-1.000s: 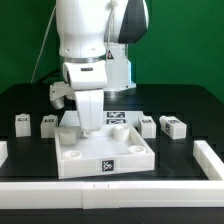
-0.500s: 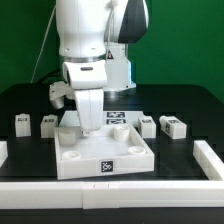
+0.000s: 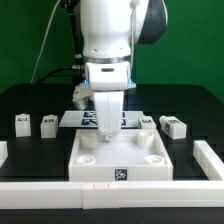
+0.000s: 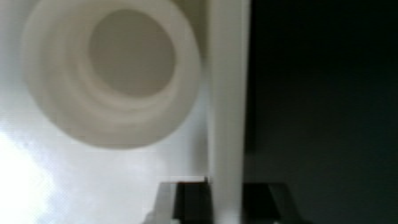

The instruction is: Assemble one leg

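Observation:
The wide white square plate (image 3: 152,166) with round corner sockets lies on the black table, in the middle near the front. My gripper (image 3: 107,127) stands upright over the plate's far edge and is shut on that wall. In the wrist view the gripper (image 4: 228,204) has the plate's thin wall (image 4: 228,100) between its two dark fingers (image 4: 185,203), with a round socket (image 4: 121,82) beside it. Two legs (image 3: 22,123) (image 3: 47,123) stand at the exterior view's left. Two more legs (image 3: 148,123) (image 3: 173,126) stand at its right.
The marker board (image 3: 84,118) lies behind the plate, partly hidden by the gripper. A low white rail (image 3: 60,191) runs along the table's front, with a side rail (image 3: 211,156) at the exterior view's right.
The gripper and the square plate have shifted together toward the exterior view's right. The four legs have not moved.

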Tool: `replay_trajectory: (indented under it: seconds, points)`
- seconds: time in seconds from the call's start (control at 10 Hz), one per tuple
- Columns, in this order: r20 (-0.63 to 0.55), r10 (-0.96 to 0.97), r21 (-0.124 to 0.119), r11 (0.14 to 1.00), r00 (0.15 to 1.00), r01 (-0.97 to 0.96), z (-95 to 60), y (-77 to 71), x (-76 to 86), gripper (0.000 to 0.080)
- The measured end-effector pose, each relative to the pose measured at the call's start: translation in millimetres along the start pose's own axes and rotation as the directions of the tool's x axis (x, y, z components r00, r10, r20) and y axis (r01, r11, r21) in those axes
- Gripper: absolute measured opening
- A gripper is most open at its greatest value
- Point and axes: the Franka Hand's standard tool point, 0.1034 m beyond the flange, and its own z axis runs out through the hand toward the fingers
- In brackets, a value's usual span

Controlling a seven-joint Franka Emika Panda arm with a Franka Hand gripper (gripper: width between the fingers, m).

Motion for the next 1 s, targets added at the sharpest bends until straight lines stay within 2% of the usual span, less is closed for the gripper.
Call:
replay_trajectory:
  seconds: [0.4, 0.7, 1.0]
  points:
    - [-0.004, -0.002, -0.010, 1.000, 1.000, 0.002, -1.4, 17.7, 35.4, 0.0058]
    - [-0.005, -0.026, -0.006, 1.000, 1.000, 0.026, 0.4, 30.7, 36.6, 0.0058]
    - [-0.005, -0.023, -0.006, 1.000, 1.000, 0.023, 0.4, 31.5, 36.0, 0.0059]
